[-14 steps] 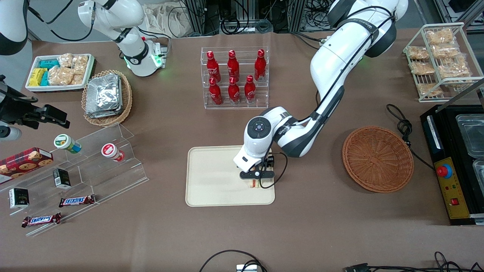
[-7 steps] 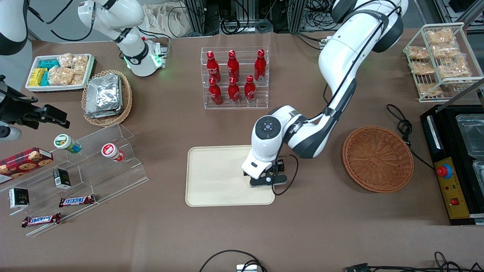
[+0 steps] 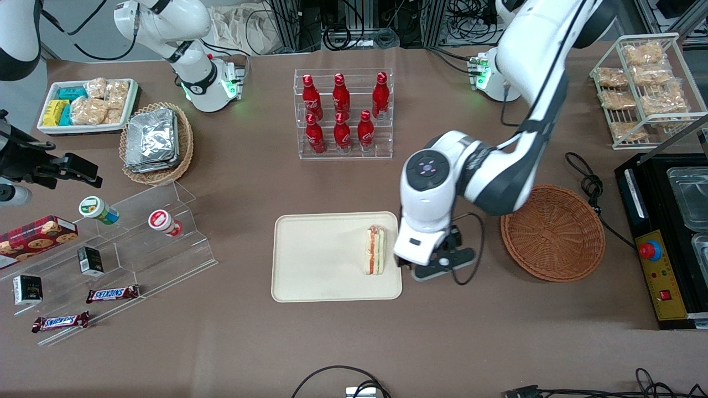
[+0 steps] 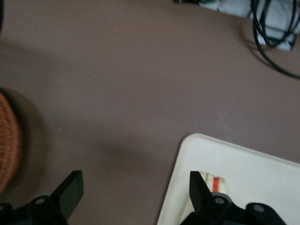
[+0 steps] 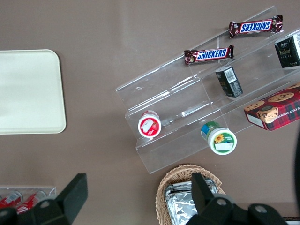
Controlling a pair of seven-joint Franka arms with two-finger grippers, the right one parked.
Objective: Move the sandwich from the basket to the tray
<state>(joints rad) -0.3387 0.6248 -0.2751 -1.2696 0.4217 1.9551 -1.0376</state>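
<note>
Where the tool (image 3: pixel 437 270) covered it a second ago, sandwich (image 3: pixel 375 250) now exposed, lying on tray (image 3: pixel 321 260) by the rim nearest basket (image 3: pixel 552 232). Tool spread wide, empty, withdrawn over bare bench (image 3: pixel 470 331) between tray and basket. Placement apparently complete.

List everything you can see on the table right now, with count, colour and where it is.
sandwich: 1, white with red and green layers, on the tray at its edge toward the working arm
tray: 1, cream, table middle
basket: 1, reddish-brown wicker, toward the working arm's end
bottles: 6, red, in a clear rack, farther from the front camera than the tray
chocolate bars: 2, brown, on the clear stepped stand
foil packs: stack, silver, in a lighter oval basket
claw: 1, black, open, above the table between tray and basket
</note>
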